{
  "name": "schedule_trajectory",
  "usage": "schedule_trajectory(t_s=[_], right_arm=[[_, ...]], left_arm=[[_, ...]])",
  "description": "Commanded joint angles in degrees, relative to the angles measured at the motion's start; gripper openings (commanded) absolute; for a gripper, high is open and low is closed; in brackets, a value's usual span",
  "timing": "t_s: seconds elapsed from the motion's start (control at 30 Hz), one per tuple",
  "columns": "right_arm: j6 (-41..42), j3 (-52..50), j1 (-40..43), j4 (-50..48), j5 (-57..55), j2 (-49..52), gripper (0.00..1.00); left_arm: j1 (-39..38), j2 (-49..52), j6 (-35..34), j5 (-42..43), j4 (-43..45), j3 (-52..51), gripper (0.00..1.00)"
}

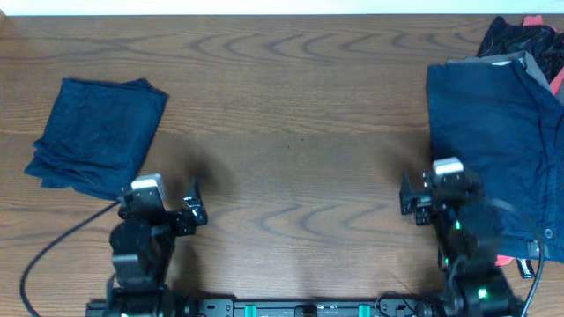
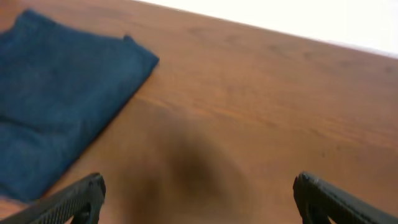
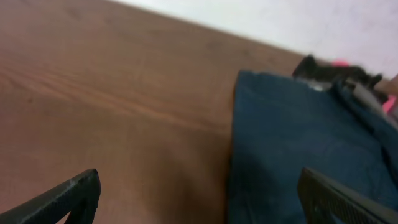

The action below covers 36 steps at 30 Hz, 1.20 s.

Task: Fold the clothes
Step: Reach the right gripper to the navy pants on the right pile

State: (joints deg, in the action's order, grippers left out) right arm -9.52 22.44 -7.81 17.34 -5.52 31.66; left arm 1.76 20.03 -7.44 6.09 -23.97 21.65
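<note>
1. As far as the overhead view shows, the job is partly done. One folded navy garment (image 1: 97,132) lies as a compact packet on the left of the worktop (image 1: 291,114).
2. The unfolded clothes lie at the right edge. A large navy garment (image 1: 493,132) is spread loose on top and runs out of the frame on the right.
3. Behind it, toward the far right corner, a grey collared shirt (image 1: 520,62) shows at the navy piece's far edge. A black item (image 1: 515,35) is bunched beyond that, with coral-red fabric (image 1: 531,19) showing at its edge.
4. By my count there are two navy pieces, one folded and one not, plus one grey shirt and one black item. Coral-red shows in several spots around the right-hand clothes, and I cannot tell whether it is one piece or more. I judge at least four garments are yet to be folded.
5. My left tool (image 1: 196,202) has its fingers spread wide with nothing between them. It is over bare wood, with the folded packet near it on its left side and not touching.
6. My right tool (image 1: 407,195) is also spread wide and empty. It sits just beside the near left edge of the large navy garment, raised above the table and not touching the cloth.
7. I judge the large navy garment the likely next piece, since it lies on top and closest to my right tool.
</note>
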Motion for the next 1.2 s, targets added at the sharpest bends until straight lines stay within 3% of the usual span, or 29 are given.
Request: schedule_trajectory(t_s=[0.0, 0.23, 0.4, 0.47, 0.6, 0.8, 0.97, 1.1, 1.17], right_arm=[[1.81, 7.45, 0.42, 3.80, -1.16, 9.86, 0.99], [1.79, 25.24, 2.21, 20.24, -0.66, 33.79, 0.99], [1.77, 30.73, 2.19, 21.75, 2.95, 43.06, 0.99], [2.12, 30.71, 2.82, 19.82, -2.49, 45.16, 0.99], [10.75, 30.69, 5.92, 17.31, -15.06, 49.66, 0.98], [10.75, 30.69, 8.98, 15.23, -15.10, 58.12, 0.82], [10.75, 30.69, 9.14, 11.67, -15.15, 62.62, 0.78], [10.82, 30.69, 9.14, 9.64, -16.79, 64.89, 0.60], [10.80, 30.69, 9.14, 8.55, -16.76, 65.61, 0.59]], left_arm=[[-0.20, 6.54, 2.05, 0.68, -5.40, 6.49, 0.98], [-0.20, 21.97, 4.83, 0.72, -19.61, 20.44, 0.98], [-0.20, 27.54, 3.69, 0.74, -21.88, 24.13, 0.98], [-0.20, 28.50, 3.50, 0.72, -22.14, 24.11, 0.98], [-0.20, 29.73, 2.97, 0.74, -22.27, 24.11, 0.98], [-0.20, 30.05, 2.43, 0.74, -22.25, 24.11, 0.98], [-0.20, 30.08, 2.43, 0.74, -22.25, 24.11, 0.98], [-0.20, 30.08, 2.43, 0.72, -22.25, 24.11, 0.98], [-0.20, 30.08, 2.43, 0.74, -22.25, 24.11, 0.98]])
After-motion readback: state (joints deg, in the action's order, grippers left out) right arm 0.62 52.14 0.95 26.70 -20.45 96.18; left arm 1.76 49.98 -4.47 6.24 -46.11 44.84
